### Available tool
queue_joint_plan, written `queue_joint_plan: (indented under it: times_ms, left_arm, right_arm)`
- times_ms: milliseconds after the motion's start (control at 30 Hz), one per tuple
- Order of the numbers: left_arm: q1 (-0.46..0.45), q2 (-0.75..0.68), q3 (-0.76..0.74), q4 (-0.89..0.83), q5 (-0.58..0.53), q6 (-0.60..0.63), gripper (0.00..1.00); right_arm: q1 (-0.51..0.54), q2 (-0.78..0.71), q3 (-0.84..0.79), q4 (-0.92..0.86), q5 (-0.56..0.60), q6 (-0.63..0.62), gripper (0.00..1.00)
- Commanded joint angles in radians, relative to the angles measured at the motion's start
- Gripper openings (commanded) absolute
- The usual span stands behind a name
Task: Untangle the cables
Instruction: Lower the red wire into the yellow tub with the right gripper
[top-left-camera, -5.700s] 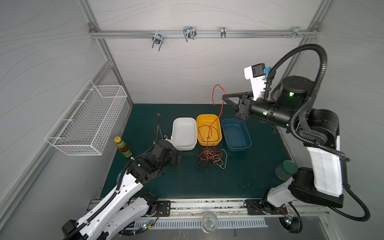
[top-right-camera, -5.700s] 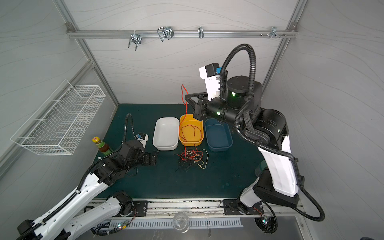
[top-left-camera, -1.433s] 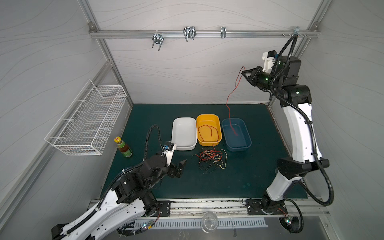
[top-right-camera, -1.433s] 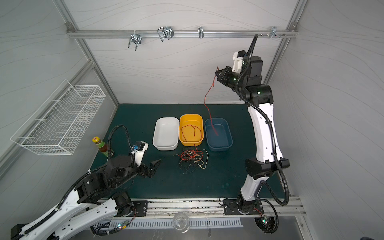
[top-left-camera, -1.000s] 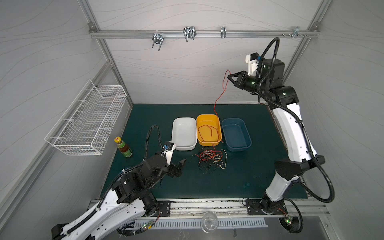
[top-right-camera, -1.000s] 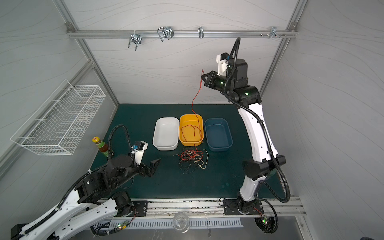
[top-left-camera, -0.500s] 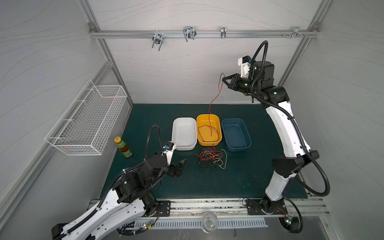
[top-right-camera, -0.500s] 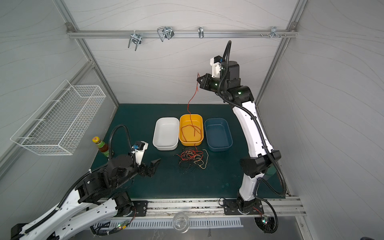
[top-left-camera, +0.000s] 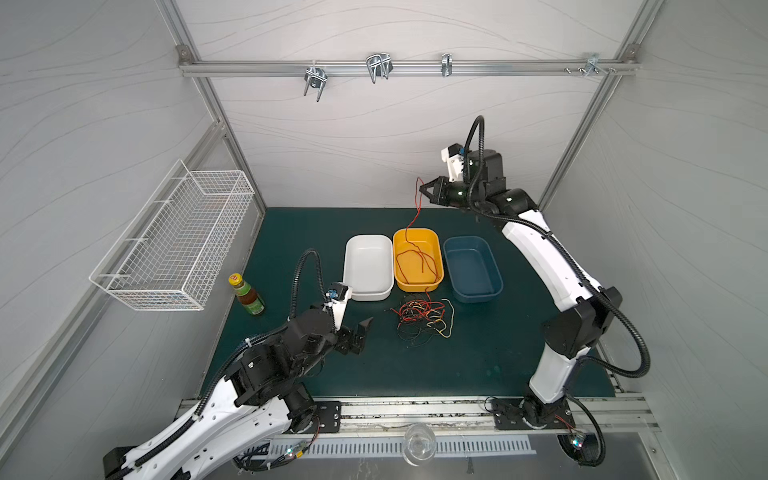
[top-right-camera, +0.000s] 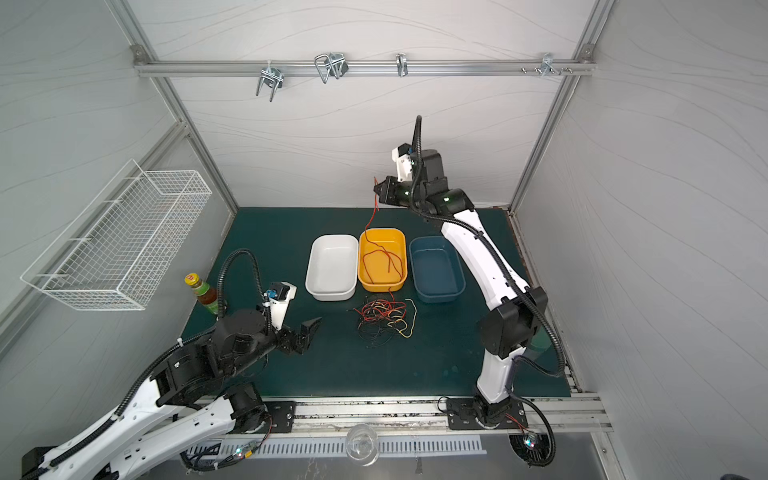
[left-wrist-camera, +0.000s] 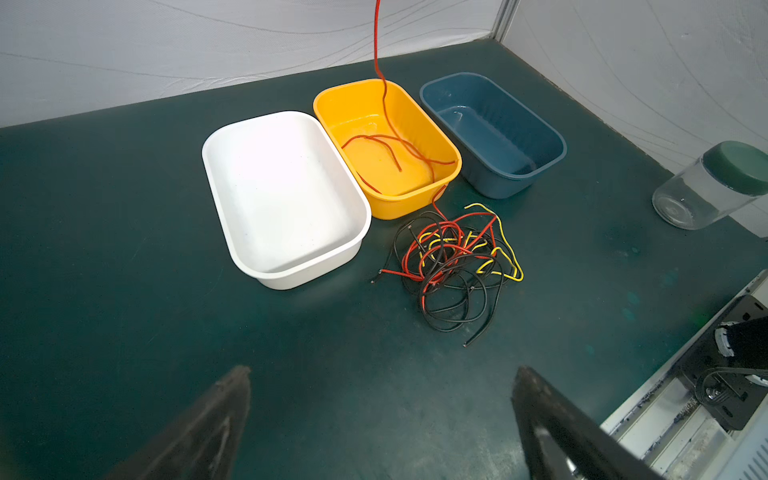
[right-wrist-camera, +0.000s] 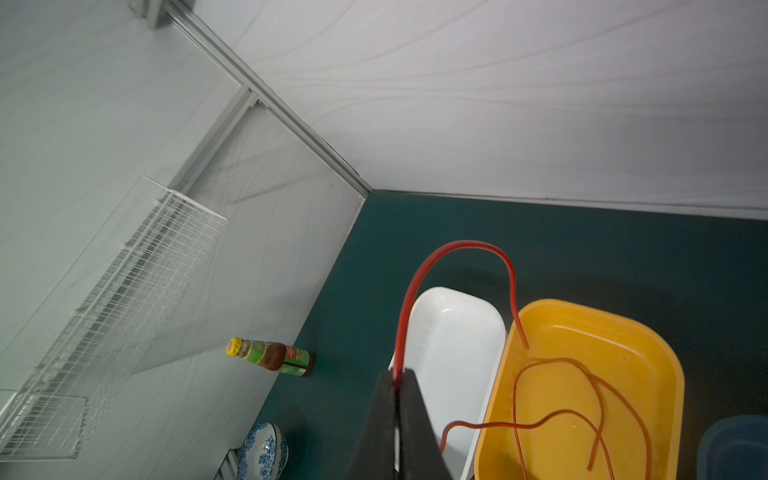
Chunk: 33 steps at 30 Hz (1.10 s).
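Note:
A tangle of red, black and pale yellow cables (top-left-camera: 422, 318) (top-right-camera: 384, 318) (left-wrist-camera: 453, 266) lies on the green mat in front of the yellow bin (top-left-camera: 417, 286). My right gripper (top-left-camera: 420, 193) (top-right-camera: 376, 191) (right-wrist-camera: 397, 380) hangs high above the back of that bin, shut on one red cable (right-wrist-camera: 457, 245). This cable arcs out of the jaws and drops into the yellow bin (right-wrist-camera: 660, 374), where its lower part lies in loops. My left gripper (top-left-camera: 361, 332) (top-right-camera: 307, 332) (left-wrist-camera: 382, 370) stands open and empty, low over the mat, left of the tangle.
A white bin (top-left-camera: 368, 266) and a blue bin (top-left-camera: 471, 268) flank the yellow one. A sauce bottle (top-left-camera: 246, 294) stands at the mat's left edge under a wire basket (top-left-camera: 174, 241). A glass jar (left-wrist-camera: 706, 183) stands at the right; a wine glass (top-left-camera: 419, 444) on the front rail.
My right gripper has swung left and lower with the red cable, from over the blue bin to over the yellow bin. The cable's lower part now lies in the yellow bin. The left arm has stayed still.

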Motion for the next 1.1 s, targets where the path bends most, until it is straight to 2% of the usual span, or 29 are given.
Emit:
queue_joint_plan:
  times_ms: [0,267,467,867,1067]
  left_arm:
    - [-0.002,-0.006,0.026,0.022,-0.003,0.001,0.99]
    - [-0.002,-0.012,0.025,0.025,0.006,0.002,0.99]
    - [-0.002,-0.007,0.025,0.028,0.015,0.004,0.99]
    - [-0.003,-0.001,0.023,0.029,0.021,0.004,0.99]
    - [-0.002,0.009,0.024,0.029,0.028,0.004,0.99]
  right_arm:
    - [-0.001,-0.070,-0.103,0.112,0.021,-0.005,0.00]
    - [0.006,-0.170,-0.404,0.231,0.110,0.046,0.00]
    - [0.021,-0.168,-0.546,0.260,0.122,0.081,0.00]
    - [0.036,0.011,-0.499,0.119,0.152,0.095,0.00]
    - [0.071,0.115,-0.421,-0.002,0.252,0.066,0.00]
